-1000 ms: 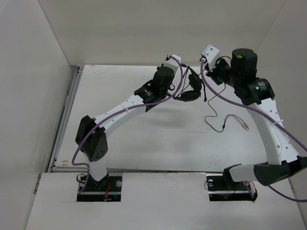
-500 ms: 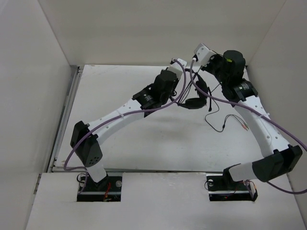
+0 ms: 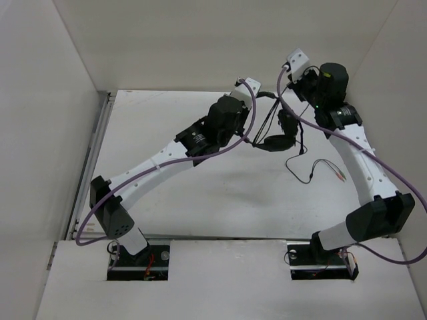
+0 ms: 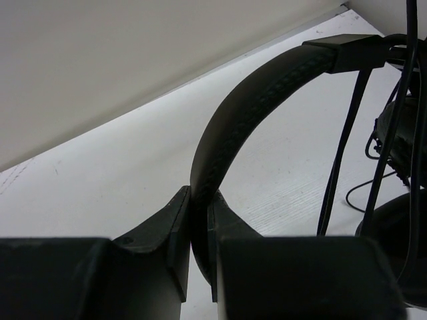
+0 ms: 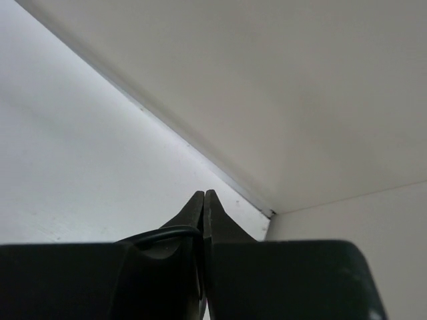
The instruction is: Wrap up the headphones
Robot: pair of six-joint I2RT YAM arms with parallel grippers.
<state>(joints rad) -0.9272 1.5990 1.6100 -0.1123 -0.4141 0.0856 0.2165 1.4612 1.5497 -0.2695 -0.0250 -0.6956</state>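
Note:
The black headphones (image 3: 279, 131) hang in the air between my two arms, above the far middle of the table. My left gripper (image 4: 199, 220) is shut on the padded headband (image 4: 260, 93); in the top view that gripper (image 3: 259, 100) sits at the headband's top. An earcup (image 4: 400, 227) shows at the right edge of the left wrist view. My right gripper (image 5: 203, 207) is shut on the thin black cable (image 5: 160, 233), which loops over its left finger; in the top view this gripper (image 3: 293, 93) is high, right of the headphones. The cable's free end (image 3: 313, 170) with two coloured plugs (image 3: 341, 175) lies on the table.
White walls close in the table on the left, back and right (image 3: 200, 40). A metal rail (image 3: 93, 153) runs along the left edge. Thick purple arm cables (image 3: 347, 143) loop beside both arms.
My right gripper has swung toward the back wall with the cable. My left arm has risen a little, and the headphones have shifted slightly right.

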